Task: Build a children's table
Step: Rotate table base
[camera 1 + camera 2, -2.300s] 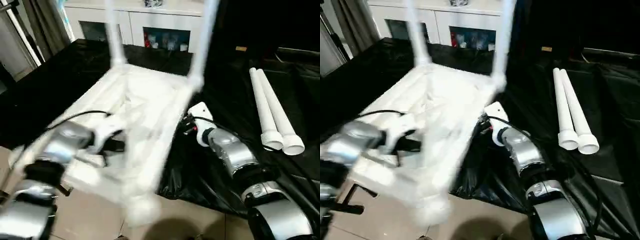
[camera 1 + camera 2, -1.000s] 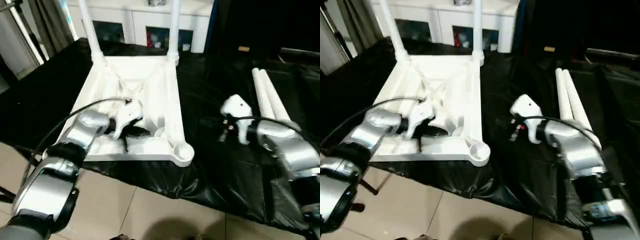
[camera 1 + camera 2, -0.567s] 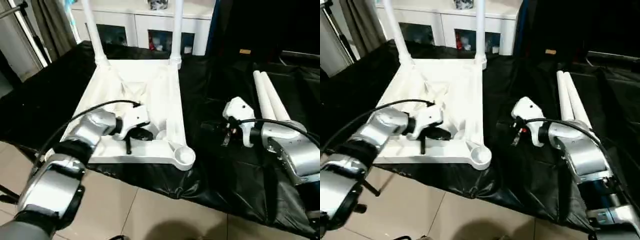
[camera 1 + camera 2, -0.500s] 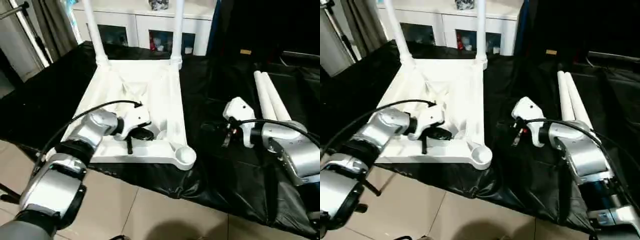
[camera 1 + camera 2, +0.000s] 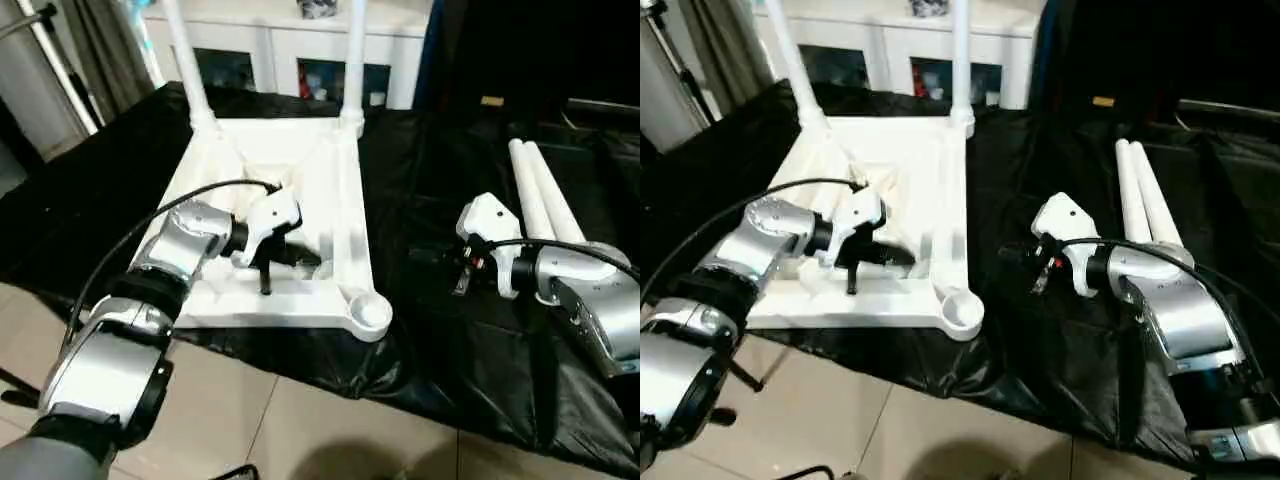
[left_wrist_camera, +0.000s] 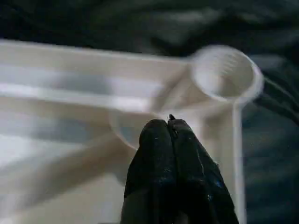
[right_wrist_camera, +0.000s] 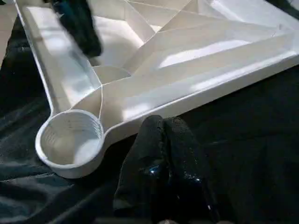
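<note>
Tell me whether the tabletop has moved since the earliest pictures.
Yes. The tabletop, skewed and lifted before, now lies flat and square to the cabinet.

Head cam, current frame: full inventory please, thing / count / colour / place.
tabletop: 1, white, upside down on the black sheet, ribbed underside up, left of centre
fitted legs: 2, white, standing upright in the two far corner sockets
loose legs: 2, white, lying side by side on the sheet at the right
empty corner socket: 1 seen, white, near right corner of the tabletop
black sheet: 1, black, covering the work surface
cabinet: 1, white with glass doors, behind the work surface
tiled floor: beige, in the foreground
left hand: 1, black fingers shut, over the tabletop's underside near its front edge
right hand: 1, black fingers shut, over the sheet between the tabletop and the loose legs
</note>
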Robot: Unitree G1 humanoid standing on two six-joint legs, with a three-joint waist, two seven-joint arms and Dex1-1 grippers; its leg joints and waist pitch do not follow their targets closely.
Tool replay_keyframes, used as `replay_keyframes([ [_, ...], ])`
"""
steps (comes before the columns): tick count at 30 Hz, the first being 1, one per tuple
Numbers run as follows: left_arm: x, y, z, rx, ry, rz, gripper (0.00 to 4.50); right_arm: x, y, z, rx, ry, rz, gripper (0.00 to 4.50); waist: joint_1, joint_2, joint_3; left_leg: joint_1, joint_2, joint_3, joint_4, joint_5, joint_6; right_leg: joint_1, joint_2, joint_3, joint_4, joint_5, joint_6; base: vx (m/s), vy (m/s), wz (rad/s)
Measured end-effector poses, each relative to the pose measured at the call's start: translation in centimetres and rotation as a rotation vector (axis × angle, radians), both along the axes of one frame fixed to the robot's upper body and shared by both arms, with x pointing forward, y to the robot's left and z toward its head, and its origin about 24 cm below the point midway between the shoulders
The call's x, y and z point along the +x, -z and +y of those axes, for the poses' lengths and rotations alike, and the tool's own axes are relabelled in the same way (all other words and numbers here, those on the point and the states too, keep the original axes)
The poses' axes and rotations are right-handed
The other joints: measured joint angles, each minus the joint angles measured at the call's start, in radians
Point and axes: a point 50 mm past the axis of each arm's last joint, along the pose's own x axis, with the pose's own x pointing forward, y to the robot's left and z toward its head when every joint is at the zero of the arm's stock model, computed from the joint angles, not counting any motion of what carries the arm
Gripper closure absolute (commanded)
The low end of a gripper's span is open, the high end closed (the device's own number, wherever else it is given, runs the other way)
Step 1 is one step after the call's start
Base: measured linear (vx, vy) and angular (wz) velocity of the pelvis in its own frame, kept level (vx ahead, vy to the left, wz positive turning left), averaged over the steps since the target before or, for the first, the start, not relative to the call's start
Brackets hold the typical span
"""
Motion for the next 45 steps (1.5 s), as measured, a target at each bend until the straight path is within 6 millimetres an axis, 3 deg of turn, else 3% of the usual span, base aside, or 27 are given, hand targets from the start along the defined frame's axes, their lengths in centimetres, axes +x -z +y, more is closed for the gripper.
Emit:
replay_keyframes([
  [4, -0.6, 1.6, 0.1, 0.078, 0.009, 0.039, 4.5, -0.8, -0.2, 0.3, 0.013, -0.058, 0.036, 4.47, 0.001, 0.0, 0.0, 0.0, 0.0, 0.0, 0.0, 0.0, 0.0, -0.001, 0.0, 0.0, 0.0, 0.0, 0.0, 0.0, 0.0, 0.0],
  [11, -0.2, 3.1, 0.5, 0.185, -0.085, -0.047, 4.5, -2.8, 0.6, 0.5, 0.011, -0.164, 0.177, 4.47, 0.004, 0.0, 0.0, 0.001, 0.0, -0.001, 0.0, 0.0, 0.0, 0.001, 0.0, 0.0, 0.0, 0.0, 0.0, 0.0, 0.0, 0.0],
  [20, 1.2, 2.3, -1.3, 0.161, -0.195, -0.171, 4.5, -3.7, 1.0, 0.4, 0.004, -0.191, 0.238, 4.47, 0.004, 0.002, 0.001, 0.0, 0.0, -0.002, 0.001, 0.0, 0.0, 0.001, 0.0, -0.001, -0.001, 0.003, 0.003, 0.0, 0.0, 0.0],
  [28, 2.1, 0.3, -3.0, -0.039, -0.286, -0.269, 4.5, -3.2, 1.7, -0.3, -0.047, -0.098, 0.182, 4.47, 0.002, 0.008, 0.0, -0.001, 0.0, -0.002, 0.001, 0.0, 0.0, 0.0, 0.0, -0.001, -0.002, 0.003, 0.003, 0.0, 0.0, 0.0],
  [30, 2.5, -1.0, -3.0, -0.126, -0.344, -0.311, 4.5, -2.8, 1.6, -0.3, -0.04, -0.038, 0.138, 4.47, -0.002, 0.01, -0.001, -0.002, 0.0, -0.002, 0.0, 0.0, 0.0, 0.0, 0.0, -0.001, -0.002, 0.003, 0.003, 0.0, 0.0, 0.0],
  [31, 2.7, -1.7, -3.0, -0.17, -0.379, -0.33, 4.3, -2.6, 1.5, -0.3, -0.03, -0.004, 0.12, 4.5, -0.003, 0.011, -0.001, -0.002, 0.0, -0.002, 0.0, 0.0, 0.0, 0.0, 0.0, -0.001, -0.002, 0.003, 0.004, 0.0, 0.0, 0.0],
  [33, 3.1, -3.3, -2.7, -0.294, -0.483, -0.379, 4.3, -1.6, 1.6, -0.6, 0.003, 0.151, 0.052, 4.5, -0.005, 0.011, -0.001, -0.002, 0.0, -0.002, 0.0, 0.0, 0.0, 0.0, 0.0, -0.001, -0.002, 0.002, 0.004, 0.0, 0.0, 0.0],
  [34, 3.1, -3.9, -2.5, -0.344, -0.521, -0.397, 4.06, -1.1, 1.7, -0.9, 0.021, 0.23, 0.028, 4.21, -0.006, 0.011, -0.001, -0.002, 0.0, -0.002, 0.0, 0.0, 0.0, 0.0, 0.0, -0.001, -0.002, 0.002, 0.004, 0.0, 0.0, 0.0],
  [36, 2.8, -4.6, -2.0, -0.412, -0.576, -0.414, 3.95, -0.3, 2.0, -1.5, 0.054, 0.4, -0.003, 4.13, -0.007, 0.012, -0.001, -0.001, 0.0, -0.001, -0.001, 0.0, 0.0, 0.0, 0.0, -0.001, -0.003, 0.002, 0.004, 0.0, 0.0, 0.0],
  [45, 1.0, -2.9, -1.8, -0.399, -0.705, -0.37, 3.33, 4.5, 1.5, -4.8, 0.117, 0.916, -0.104, 3.38, -0.005, 0.011, 0.0, -0.002, 0.0, 0.001, -0.001, 0.0, 0.0, -0.001, 0.0, 0.0, -0.003, 0.002, 0.005, 0.0, 0.0, 0.0],
])
